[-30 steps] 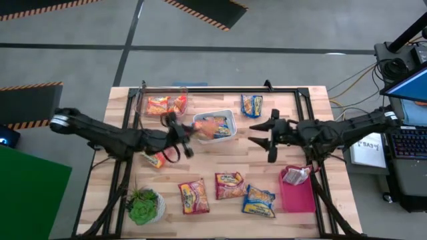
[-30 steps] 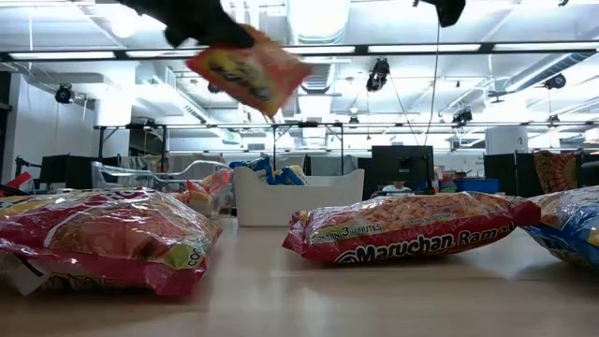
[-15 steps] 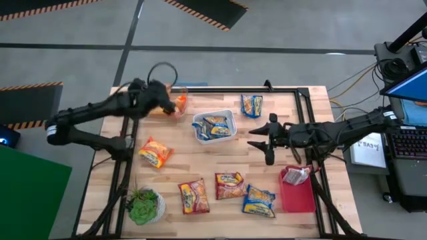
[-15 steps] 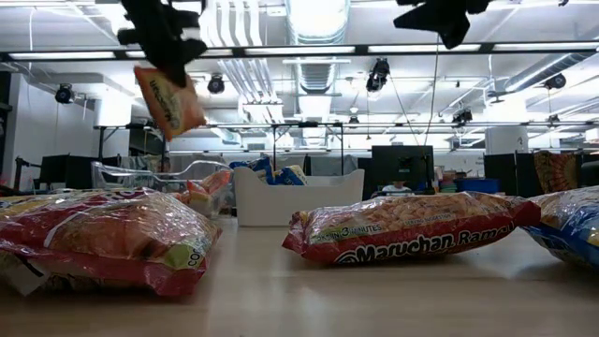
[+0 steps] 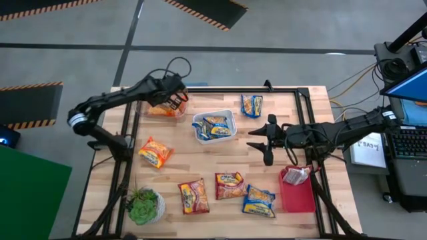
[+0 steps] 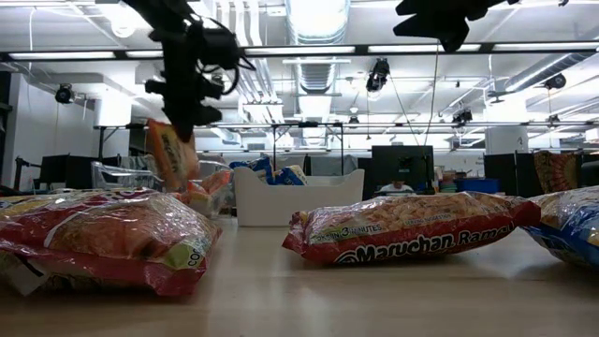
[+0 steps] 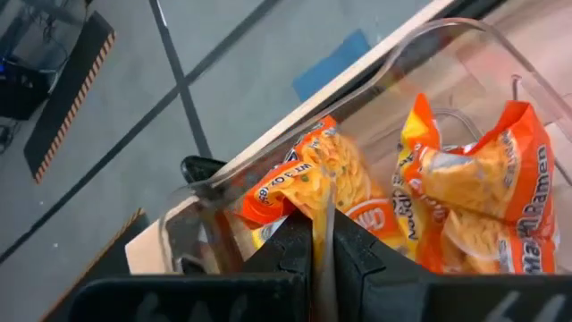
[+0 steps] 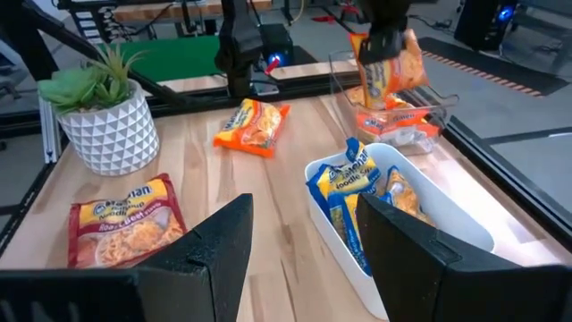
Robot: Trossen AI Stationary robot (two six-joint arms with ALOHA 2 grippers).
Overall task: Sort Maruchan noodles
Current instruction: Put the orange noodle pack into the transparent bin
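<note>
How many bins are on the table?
3: a clear bin at the high view's upper left, a white bin near the middle, a pink bin at the lower right. None seems hidden.

2 slim, dark, matte robot arms, each jointed in 6 places. A black cable loops above the left gripper. The right gripper ends in 2 broad black fingers.

A potted plant and 3 bins share the wooden table.
</note>
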